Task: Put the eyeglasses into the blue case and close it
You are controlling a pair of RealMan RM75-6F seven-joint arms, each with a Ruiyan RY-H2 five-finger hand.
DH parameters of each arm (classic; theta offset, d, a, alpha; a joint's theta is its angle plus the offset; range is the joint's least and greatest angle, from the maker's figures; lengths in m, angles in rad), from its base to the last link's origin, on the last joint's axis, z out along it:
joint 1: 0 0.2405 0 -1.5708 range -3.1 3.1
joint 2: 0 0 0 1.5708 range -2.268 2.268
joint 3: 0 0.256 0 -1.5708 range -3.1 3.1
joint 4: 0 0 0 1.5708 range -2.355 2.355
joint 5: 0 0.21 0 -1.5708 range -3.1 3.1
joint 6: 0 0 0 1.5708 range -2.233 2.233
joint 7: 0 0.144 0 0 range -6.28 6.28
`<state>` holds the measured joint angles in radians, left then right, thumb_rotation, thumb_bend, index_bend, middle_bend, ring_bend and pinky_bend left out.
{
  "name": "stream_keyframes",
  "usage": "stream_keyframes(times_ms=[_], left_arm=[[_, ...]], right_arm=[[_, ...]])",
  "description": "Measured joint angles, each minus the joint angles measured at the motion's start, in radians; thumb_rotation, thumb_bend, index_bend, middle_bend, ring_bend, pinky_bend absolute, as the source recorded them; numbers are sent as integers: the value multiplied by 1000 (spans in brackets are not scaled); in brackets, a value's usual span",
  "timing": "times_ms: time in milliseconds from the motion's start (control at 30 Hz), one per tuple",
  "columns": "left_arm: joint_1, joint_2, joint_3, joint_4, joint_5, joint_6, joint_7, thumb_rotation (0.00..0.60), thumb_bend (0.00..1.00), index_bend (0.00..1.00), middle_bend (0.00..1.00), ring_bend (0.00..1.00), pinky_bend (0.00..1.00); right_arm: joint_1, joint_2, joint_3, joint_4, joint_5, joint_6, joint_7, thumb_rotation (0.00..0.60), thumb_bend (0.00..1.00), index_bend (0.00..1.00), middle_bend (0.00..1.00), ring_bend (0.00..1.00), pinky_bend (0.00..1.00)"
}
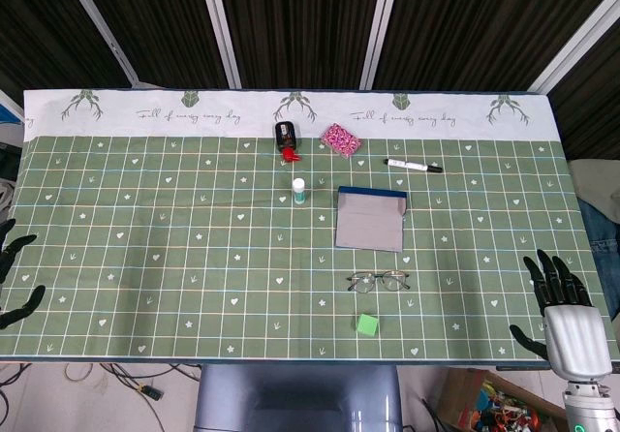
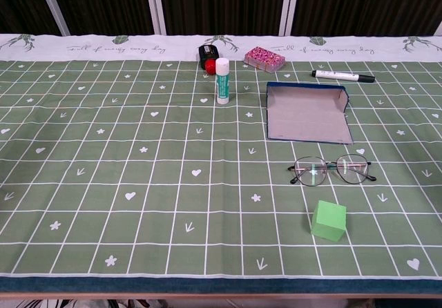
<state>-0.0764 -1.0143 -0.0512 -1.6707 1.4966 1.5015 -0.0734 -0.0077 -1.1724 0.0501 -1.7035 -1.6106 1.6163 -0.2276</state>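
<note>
The eyeglasses [image 1: 379, 280] lie on the counter [image 1: 145, 238], just in front of the blue case [image 1: 371, 218]. The case is open and flat, with its grey inside facing up, and nothing is in it yet. In the head view the glasses sit at 6 o'clock from the case, near it but not touching. Their long axis runs from 9 o'clock to 3 o'clock, parallel to the near edge of the counter, and the temples seem to be folded behind the lenses.

The right hand [image 1: 559, 301] is held above the right near corner of the counter. From this hand the glasses lie at about 9 o'clock, well apart. The hand holds nothing and its fingers are spread and point up and away from the robot. The left hand [image 1: 15, 277] shows only at the left edge of the head view, with its dark fingers apart, and it also holds nothing. It is much farther from the glasses, so I judge that the right hand is the better one for the first reach.

A green cube [image 1: 367, 324] stands at 6 o'clock from the glasses, just beside them, and the reaching hand could push it. No step of the task is done yet.
</note>
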Motion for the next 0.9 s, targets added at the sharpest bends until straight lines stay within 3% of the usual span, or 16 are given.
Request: stream_keyframes(times_ms=[900], left_arm=[[5, -1, -2, -2, 3, 12, -4, 600, 311, 159, 0, 0, 0]], right_arm=[[9, 20, -16, -14, 4, -41, 24, 600, 129, 41, 22, 28, 183]])
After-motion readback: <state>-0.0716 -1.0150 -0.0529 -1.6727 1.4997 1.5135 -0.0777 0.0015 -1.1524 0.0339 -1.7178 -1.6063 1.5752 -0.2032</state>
